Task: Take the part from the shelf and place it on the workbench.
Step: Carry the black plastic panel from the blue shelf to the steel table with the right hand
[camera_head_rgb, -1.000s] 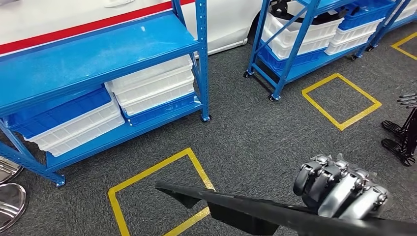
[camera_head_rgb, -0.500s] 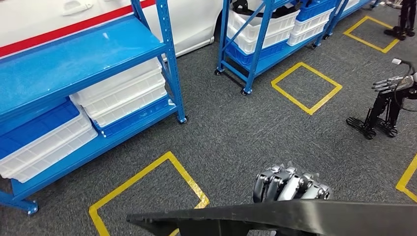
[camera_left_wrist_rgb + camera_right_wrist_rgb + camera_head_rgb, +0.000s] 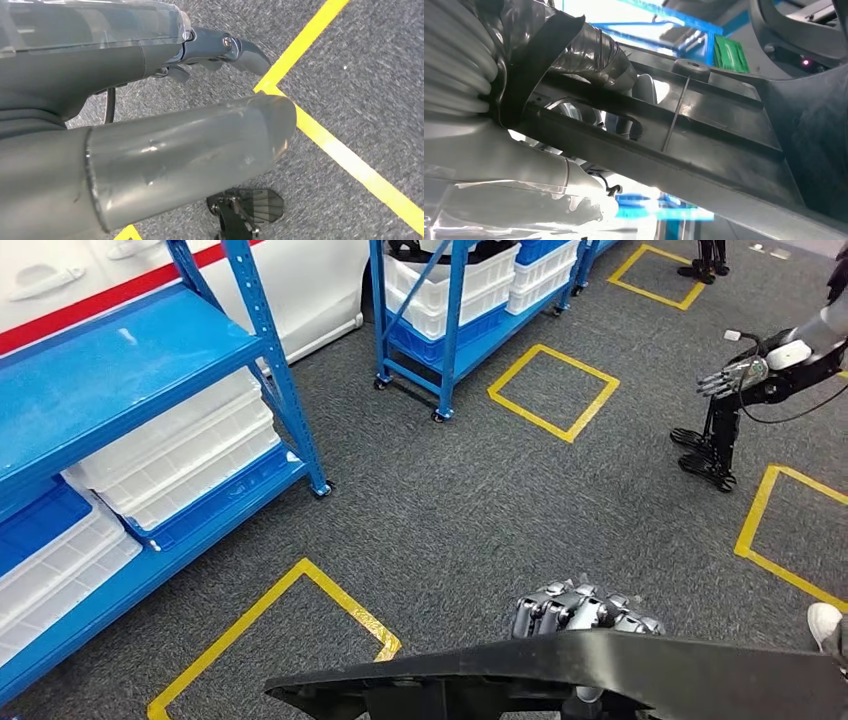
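The right hand (image 3: 585, 608) grips the long black part (image 3: 560, 675), its fingers curled over the top edge, and the part stretches off to both sides of that hand above the grey floor (image 3: 480, 500). The left hand (image 3: 150, 125) hangs over the floor beside a yellow line (image 3: 345, 155), thumb and fingers apart, holding nothing.
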Tool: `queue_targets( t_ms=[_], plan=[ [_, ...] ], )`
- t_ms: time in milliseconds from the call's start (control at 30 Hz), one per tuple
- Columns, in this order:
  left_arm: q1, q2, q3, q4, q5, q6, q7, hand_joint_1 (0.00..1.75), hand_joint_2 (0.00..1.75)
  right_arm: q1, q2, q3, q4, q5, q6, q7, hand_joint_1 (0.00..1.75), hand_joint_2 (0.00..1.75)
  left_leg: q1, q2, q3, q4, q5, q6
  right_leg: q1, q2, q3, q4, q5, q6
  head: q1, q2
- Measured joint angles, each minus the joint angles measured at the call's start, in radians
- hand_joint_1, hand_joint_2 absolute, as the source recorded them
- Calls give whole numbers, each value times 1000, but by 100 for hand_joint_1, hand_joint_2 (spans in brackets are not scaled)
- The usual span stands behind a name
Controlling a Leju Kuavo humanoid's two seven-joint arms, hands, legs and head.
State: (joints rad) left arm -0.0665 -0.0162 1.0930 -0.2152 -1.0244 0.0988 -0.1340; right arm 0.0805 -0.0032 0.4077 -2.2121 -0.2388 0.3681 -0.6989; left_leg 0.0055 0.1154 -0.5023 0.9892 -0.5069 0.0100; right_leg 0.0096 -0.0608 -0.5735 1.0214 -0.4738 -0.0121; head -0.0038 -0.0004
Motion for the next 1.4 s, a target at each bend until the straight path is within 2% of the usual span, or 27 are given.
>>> queue_targets(
  t_ms=[67,133,200,233,267,300,333,400,467,500,567,633,700,767,800,833,867,933,1000,1067,1100,1133,1167,1233,1300,1333,1400],
  plan=[
    [-4,-6,1,0,1,0,0,0,0,1,-3,0,-3,-6,0,0,159,175,0,5,4,1,-6,-9,-5,21,0,-7,5,-11,0,0],
    [-7,-12,1,0,1,0,0,0,0,-1,-5,0,-6,-10,3,0,159,175,2,-37,-15,48,-44,-16,-11,40,3,-18,13,-21,0,0],
    [-4,-15,3,0,2,0,-1,0,0,-2,-6,1,-7,-12,5,0,159,175,5,-88,-73,172,-109,-18,-12,62,2,-19,15,-26,0,0],
    [0,-16,6,0,4,0,-2,0,0,-2,-7,1,-7,-13,5,0,159,175,6,-99,-104,236,-131,-19,-11,75,1,-18,16,-27,0,0],
    [3,-17,8,0,5,0,-3,0,0,-2,-8,1,-7,-13,6,0,159,175,6,-104,-125,274,-135,-19,-11,89,0,-15,15,-27,0,0],
    [5,-17,10,0,6,-1,-7,0,0,-2,-8,1,-7,-14,6,0,159,175,6,-107,-130,276,-119,-19,-11,102,0,-13,15,-27,0,0],
    [5,-18,12,0,7,-1,-11,0,0,-2,-9,1,-7,-14,6,0,159,175,7,-111,-117,240,-86,-18,-12,116,0,-9,14,-26,0,0],
    [3,-19,14,0,7,1,-22,0,0,-4,-9,1,-7,-19,6,0,159,175,12,-149,-67,114,-16,-18,-13,140,-3,0,11,-20,0,0],
    [3,-20,16,0,7,11,-29,0,0,-9,-9,1,-7,-24,7,0,159,175,15,-191,-37,36,9,-15,-15,163,-13,9,11,-9,0,0],
    [3,-20,16,0,6,18,-29,0,0,-12,-9,1,-7,-25,7,0,159,175,14,-197,-34,28,5,-12,-15,174,-18,10,13,-3,0,0],
    [1,-22,17,0,1,33,-28,0,0,-15,-9,1,-7,-26,6,0,159,175,14,-176,-31,20,12,1,-19,189,-25,7,19,11,0,0],
    [-3,-24,17,0,-5,41,-27,0,0,-21,-9,0,-7,-26,5,0,159,175,14,-151,-29,11,20,17,-17,149,-42,40,-3,21,0,0],
    [-1,-25,16,0,-9,43,-27,0,0,-27,-10,-1,-7,-26,4,0,159,175,10,-123,-30,8,21,26,-16,88,-94,151,-66,28,1,0],
    [3,-25,17,0,-12,44,-26,0,0,-30,-10,-1,-7,-26,4,0,159,175,5,-93,-31,8,20,29,-19,70,-153,275,-116,33,1,0],
    [3,-25,17,0,-13,44,-27,0,0,-30,-10,-1,-7,-26,4,0,159,175,3,-78,-31,8,19,29,-20,67,-162,296,-117,33,1,0],
    [2,-25,16,0,-14,43,-28,0,0,-30,-10,-1,-7,-26,4,0,159,175,1,-65,-30,8,19,29,-21,65,-149,277,-98,31,1,0],
    [0,-25,16,0,-17,42,-30,0,0,-30,-10,-1,-7,-26,3,0,159,175,0,-54,-29,8,18,29,-20,58,-116,220,-67,28,1,0],
    [-4,-26,16,0,-22,41,-36,0,0,-37,-10,-1,-8,-26,-1,3,159,175,-3,-34,-24,8,15,25,-10,16,-32,70,-16,12,1,0],
    [-6,-28,16,0,-25,46,-37,0,0,-47,-10,-1,-10,-28,-7,8,159,175,-4,-16,-21,9,11,17,3,-11,5,-3,-3,-2,1,0],
    [-8,-28,16,0,-26,52,-31,0,0,-52,-10,-1,-14,-31,-11,14,159,175,-4,2,-17,7,9,7,8,9,3,-9,0,-11,1,0],
    [-10,-28,16,0,-26,53,-28,0,0,-53,-10,-1,-16,-31,-12,16,159,175,-3,-2,-16,10,5,2,5,19,5,-15,4,-15,0,0],
    [-12,-28,16,0,-26,53,-25,0,0,-56,-9,-1,-18,-32,-12,17,159,175,-2,-20,-20,23,-6,-4,1,29,7,-21,9,-21,0,0],
    [-12,-28,16,0,-26,52,-24,0,0,-60,-9,-1,-19,-32,-13,18,159,175,-1,-47,-34,55,-28,-8,-3,39,10,-28,14,-25,0,0],
    [-9,-27,16,0,-27,50,-18,0,0,-66,-7,0,-20,-32,-20,21,159,175,3,-99,-93,181,-93,-13,-8,59,10,-30,18,-30,0,0],
    [-4,-23,16,0,-27,49,-12,0,0,-68,-6,1,-20,-29,-32,28,159,175,4,-110,-152,296,-129,-17,-8,85,6,-25,18,-31,0,0],
    [-3,-21,16,0,-27,48,-11,0,0,-68,-6,2,-20,-27,-38,31,159,175,5,-110,-160,305,-118,-19,-9,97,5,-21,17,-30,0,0],
    [-3,-18,16,0,-27,47,-10,0,0,-68,-5,5,-20,-25,-43,33,159,175,10,-123,-121,205,-45,-22,-12,124,5,-12,12,-24,0,0]
  ],
)
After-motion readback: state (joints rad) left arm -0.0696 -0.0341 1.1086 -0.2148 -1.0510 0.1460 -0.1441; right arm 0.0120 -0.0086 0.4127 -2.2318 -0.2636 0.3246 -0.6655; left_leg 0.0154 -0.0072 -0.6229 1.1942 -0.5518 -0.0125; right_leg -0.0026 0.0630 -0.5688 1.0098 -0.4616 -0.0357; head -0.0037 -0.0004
